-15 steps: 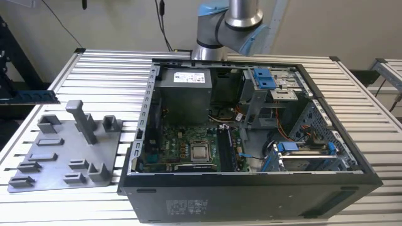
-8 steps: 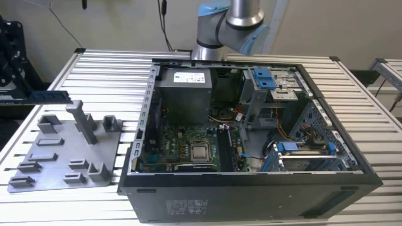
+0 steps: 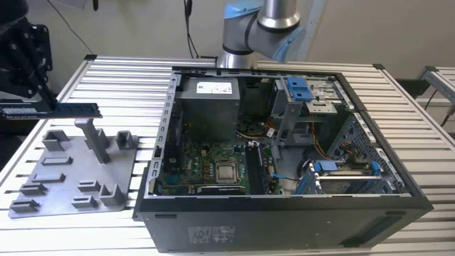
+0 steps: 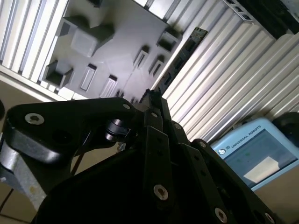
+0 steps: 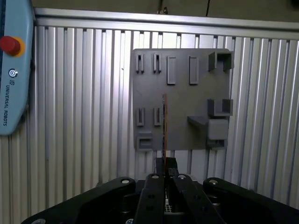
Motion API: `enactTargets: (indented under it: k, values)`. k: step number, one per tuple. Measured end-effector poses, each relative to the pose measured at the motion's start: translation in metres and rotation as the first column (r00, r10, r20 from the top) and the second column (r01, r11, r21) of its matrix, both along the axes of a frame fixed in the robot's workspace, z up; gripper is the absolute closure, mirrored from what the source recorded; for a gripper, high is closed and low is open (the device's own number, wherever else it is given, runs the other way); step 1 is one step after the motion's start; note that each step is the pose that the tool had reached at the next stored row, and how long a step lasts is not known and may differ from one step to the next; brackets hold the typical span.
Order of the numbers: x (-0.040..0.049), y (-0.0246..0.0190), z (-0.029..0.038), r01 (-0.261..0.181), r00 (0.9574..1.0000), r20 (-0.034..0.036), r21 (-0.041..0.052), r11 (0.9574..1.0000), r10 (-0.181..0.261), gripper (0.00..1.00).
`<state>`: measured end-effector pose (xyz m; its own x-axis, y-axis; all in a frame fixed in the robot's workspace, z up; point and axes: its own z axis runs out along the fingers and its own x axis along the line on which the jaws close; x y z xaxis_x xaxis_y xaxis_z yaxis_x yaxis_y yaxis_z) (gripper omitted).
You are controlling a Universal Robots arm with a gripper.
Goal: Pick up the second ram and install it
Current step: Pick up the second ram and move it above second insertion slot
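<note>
Slatted metal table (image 3: pixel 106 69) runs under everything you see in the exterior view, with an open computer case (image 3: pixel 284 224) lying on it toward the exterior view's right, its green motherboard (image 3: pixel 186 152) facing up. On the exterior view's left a grey plastic tray (image 3: pixel 64 184) with upright posts rests flat on the slats just beside the case.

Your gripper (image 3: pixel 42 104) hangs over the far end of that tray, clamped on the memory stick (image 3: pixel 74 109). The stick is held level in the air, its long edge parallel to the table. It is clear of the tray's posts and well apart from the case. The arm (image 3: pixel 259 24) rises behind the case.

In the first wrist view you look down past the gripper (image 5: pixel 164 175) and see the memory stick (image 5: pixel 163 121) edge-on, a thin line over the tray (image 5: pixel 187 93). A pale blue handheld controller (image 5: pixel 14 84) with a red button (image 5: pixel 10 45) lies on the slats beside the tray.

In the second wrist view the fingers (image 4: pixel 154 126) are closed on the middle of the memory stick (image 4: pixel 183 52). It reaches out along the tray's (image 4: pixel 117 37) edge, with the controller (image 4: pixel 257 154) off to the side.
</note>
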<state>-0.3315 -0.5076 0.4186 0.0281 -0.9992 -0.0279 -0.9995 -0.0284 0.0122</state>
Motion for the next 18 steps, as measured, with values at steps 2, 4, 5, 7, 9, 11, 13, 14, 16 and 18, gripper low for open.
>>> enactTargets:
  k: [2, 4, 5, 7, 9, 11, 13, 14, 16, 18]
  values:
    - [0.0069, 0.0000, 0.0000, 0.000, 1.0000, 0.0000, 0.0000, 1.0000, 0.000, 0.86]
    - [0.0127, 0.0000, -0.0001, 0.000, 1.0000, 0.0001, 0.0001, 1.0000, 0.000, 0.86]
    - [0.0154, 0.0000, 0.0000, 0.000, 1.0000, 0.0000, 0.0000, 1.0000, 0.000, 0.86]
    - [0.0205, 0.0000, 0.0000, 0.000, 1.0000, 0.0000, 0.0000, 1.0000, 0.000, 0.86]
    - [0.0246, 0.0001, 0.0000, 0.000, 1.0000, 0.0000, 0.0000, 1.0000, 0.000, 0.86]
    - [0.0281, 0.0001, 0.0000, 0.000, 1.0000, 0.0000, 0.0000, 1.0000, 0.000, 0.86]
    - [0.0318, 0.0001, 0.0000, 0.000, 1.0000, 0.0000, 0.0000, 1.0000, 0.000, 0.86]
    - [0.0339, 0.0002, -0.0001, 0.000, 1.0000, 0.0001, 0.0001, 1.0000, 0.000, 0.86]
    - [0.0385, 0.0003, 0.0000, 0.000, 1.0000, 0.0000, 0.0000, 1.0000, 0.000, 0.86]
    - [0.0421, 0.0004, 0.0000, 0.000, 1.0000, 0.0000, 0.0000, 1.0000, 0.000, 0.86]
